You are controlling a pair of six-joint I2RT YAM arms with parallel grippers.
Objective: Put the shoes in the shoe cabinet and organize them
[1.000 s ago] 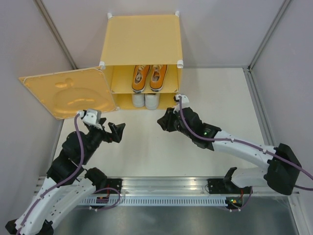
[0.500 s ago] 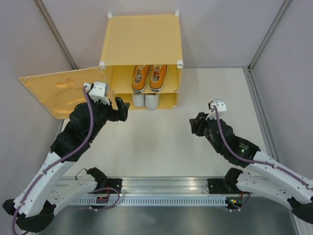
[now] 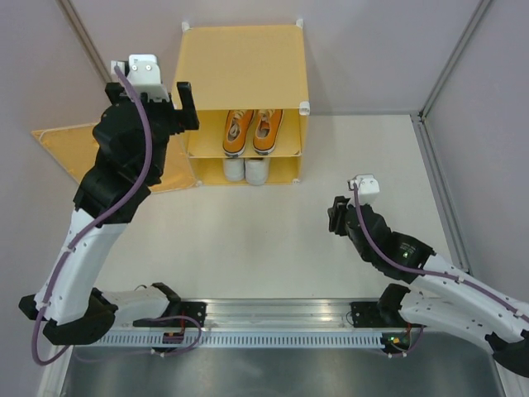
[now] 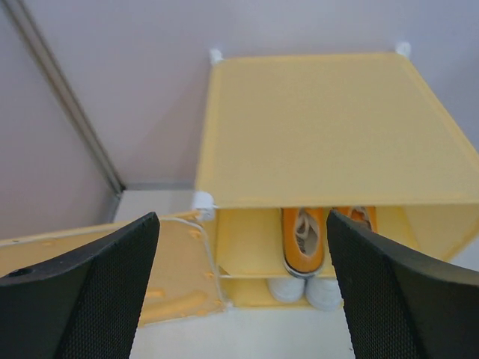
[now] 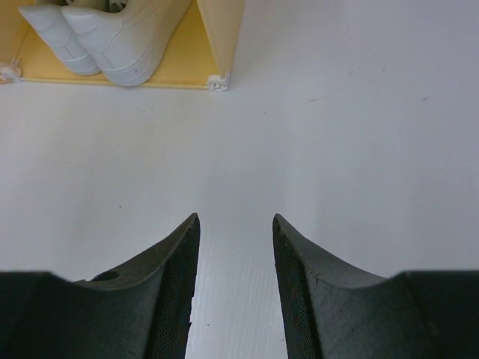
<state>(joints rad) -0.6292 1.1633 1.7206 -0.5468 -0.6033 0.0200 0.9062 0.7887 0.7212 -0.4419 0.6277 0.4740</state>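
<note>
The yellow shoe cabinet [image 3: 240, 66] stands at the back with its door [image 3: 62, 145] swung open to the left. An orange pair of shoes [image 3: 252, 131] sits on the inner shelf, and a white pair [image 3: 245, 169] sits below it, heels outward. My left gripper [image 3: 183, 112] hangs open and empty, high by the cabinet's upper left corner. In the left wrist view the left gripper [image 4: 241, 224] frames an orange shoe [image 4: 303, 239] and the white heels [image 4: 307, 290]. My right gripper [image 3: 335, 217] is open and empty over the table, right of the cabinet. The right wrist view shows the right gripper [image 5: 235, 218] and the white shoes [image 5: 112, 30].
My left arm [image 3: 124, 165] hides part of the open door. Grey walls with metal posts [image 3: 450, 66] close in the table on three sides. A metal rail [image 3: 273, 318] carrying both arm bases runs along the near edge. The cabinet's lower right corner [image 5: 218, 81] lies ahead of the right gripper.
My left arm rose from the table in front of the door up to the cabinet's upper left corner. My right arm drew back rightward from the cabinet, and its jaws widened.
</note>
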